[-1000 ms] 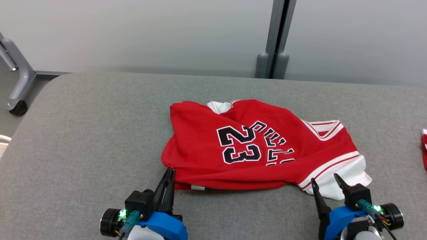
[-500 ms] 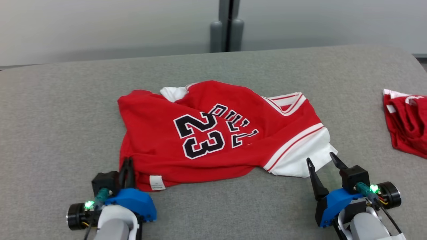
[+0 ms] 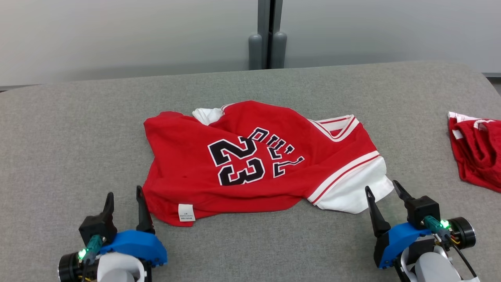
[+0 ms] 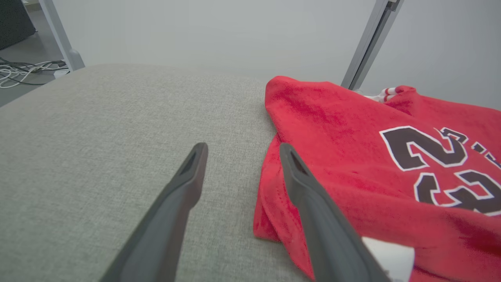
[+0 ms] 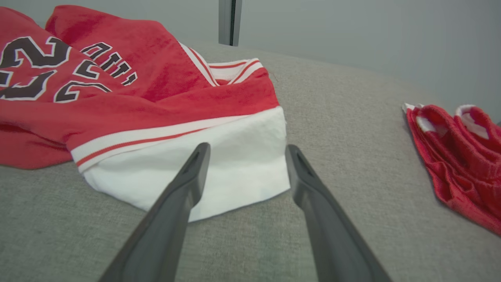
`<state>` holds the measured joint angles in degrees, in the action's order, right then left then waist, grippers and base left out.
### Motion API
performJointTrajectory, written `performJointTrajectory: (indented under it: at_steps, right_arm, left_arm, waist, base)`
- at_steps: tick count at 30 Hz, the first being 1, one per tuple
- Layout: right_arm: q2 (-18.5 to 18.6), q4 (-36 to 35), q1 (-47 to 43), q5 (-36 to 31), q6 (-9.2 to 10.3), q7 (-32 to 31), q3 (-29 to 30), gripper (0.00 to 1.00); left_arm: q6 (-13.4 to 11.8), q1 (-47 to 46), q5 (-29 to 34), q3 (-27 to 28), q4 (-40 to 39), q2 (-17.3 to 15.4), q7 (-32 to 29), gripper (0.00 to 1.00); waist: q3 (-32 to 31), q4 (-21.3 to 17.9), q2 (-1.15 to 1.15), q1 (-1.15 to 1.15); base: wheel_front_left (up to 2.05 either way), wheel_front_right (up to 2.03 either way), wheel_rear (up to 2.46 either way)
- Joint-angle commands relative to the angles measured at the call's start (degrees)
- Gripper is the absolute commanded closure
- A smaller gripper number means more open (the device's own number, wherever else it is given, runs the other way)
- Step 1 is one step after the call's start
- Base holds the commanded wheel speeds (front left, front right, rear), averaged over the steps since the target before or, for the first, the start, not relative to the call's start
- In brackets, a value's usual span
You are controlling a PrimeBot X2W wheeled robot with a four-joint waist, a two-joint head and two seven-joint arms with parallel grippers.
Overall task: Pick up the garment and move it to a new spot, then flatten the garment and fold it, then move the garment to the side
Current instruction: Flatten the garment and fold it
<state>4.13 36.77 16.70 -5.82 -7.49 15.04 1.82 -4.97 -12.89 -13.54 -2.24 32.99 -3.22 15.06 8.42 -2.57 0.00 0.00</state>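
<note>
Garment lies crumpled, left gripper and right gripper at its near corners, fingers wide, empty.

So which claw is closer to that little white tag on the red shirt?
Left. The left gripper sits just left of the white tag; the right gripper is across the red shirt, by its white end.

Table: a grey fabric table is carrying two things.
Middle: a red jersey is lying crumpled, its 23 facing up.
Right edge: a red cloth is lying well apart from it.
</note>
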Motion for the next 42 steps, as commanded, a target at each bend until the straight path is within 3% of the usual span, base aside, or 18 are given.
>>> performJointTrajectory:
  at_steps: [1,7,14,18,19,20,21,22,23,35,42]
  right_arm:
    - [-0.1,0.0,-0.6,0.1,0.00,0.2,0.0,0.00]
    - [-0.4,0.0,-0.5,-0.1,-0.01,0.2,-0.3,0.00]
    - [0.4,0.0,0.4,0.0,-0.01,0.2,-0.7,0.00]
    - [0.8,0.1,0.5,0.2,-0.01,0.2,-0.8,0.00]
    - [0.9,0.2,0.6,0.2,-0.01,0.2,-0.7,0.00]
    - [1.0,0.2,0.6,0.2,-0.01,0.2,-0.7,0.00]
    - [1.0,0.2,0.6,0.2,-0.01,0.2,-0.7,0.00]
    - [1.0,0.2,0.6,0.2,-0.01,0.2,-0.7,0.00]
    - [1.0,0.2,0.5,0.2,-0.01,0.2,-0.6,0.00]
    - [0.2,1.4,-2.7,-0.7,-0.01,0.2,1.5,0.00]
    - [-0.6,2.3,-4.4,-1.1,-0.01,0.2,2.2,0.00]
  left_arm:
    - [0.9,1.5,0.1,0.0,-0.4,0.2,0.2,0.00]
    - [3.8,4.0,-3.1,-3.4,1.4,0.3,0.2,0.00]
    - [3.2,1.8,-7.2,-5.8,3.9,0.3,0.2,0.00]
    - [4.1,0.8,-8.7,-6.6,4.6,0.3,0.2,0.00]
    - [4.3,0.6,-8.9,-6.6,4.5,0.3,0.2,0.20]
    - [4.4,0.5,-9.0,-6.8,4.7,0.3,0.2,0.57]
    - [4.4,0.5,-9.0,-6.8,4.7,0.3,0.2,0.57]
    - [4.5,0.5,-9.2,-6.7,4.4,0.3,0.2,0.75]
    - [4.5,0.6,-9.4,-6.8,4.3,0.3,0.2,1.00]
    - [7.9,4.5,-9.1,-10.6,-1.7,0.4,0.2,1.00]
    - [10.7,6.8,-7.1,-9.8,-4.9,0.1,0.2,1.00]
  waist:
    - [-0.2,0.3,0.00,0.00]
    - [-0.3,0.9,0.00,0.00]
    - [0.9,-0.1,0.00,0.00]
    - [1.5,-0.6,0.00,0.00]
    - [1.5,-0.7,0.00,0.00]
    - [1.5,-0.8,0.00,0.00]
    - [1.5,-0.8,0.00,0.00]
    - [1.5,-0.8,0.00,0.00]
    - [1.5,-0.8,0.00,0.00]
    - [-3.6,3.8,0.00,0.00]
    - [-6.6,5.9,0.00,0.00]
  base:
    - [0.00,0.00,0.00]
    - [0.00,0.00,0.00]
    - [0.00,0.00,0.00]
    - [0.00,0.00,0.00]
    - [0.00,0.00,0.00]
    - [0.00,0.00,0.00]
    - [0.00,0.00,0.00]
    - [0.00,0.00,0.00]
    - [0.00,0.00,0.00]
    - [0.00,0.00,0.00]
    - [0.00,0.00,0.00]
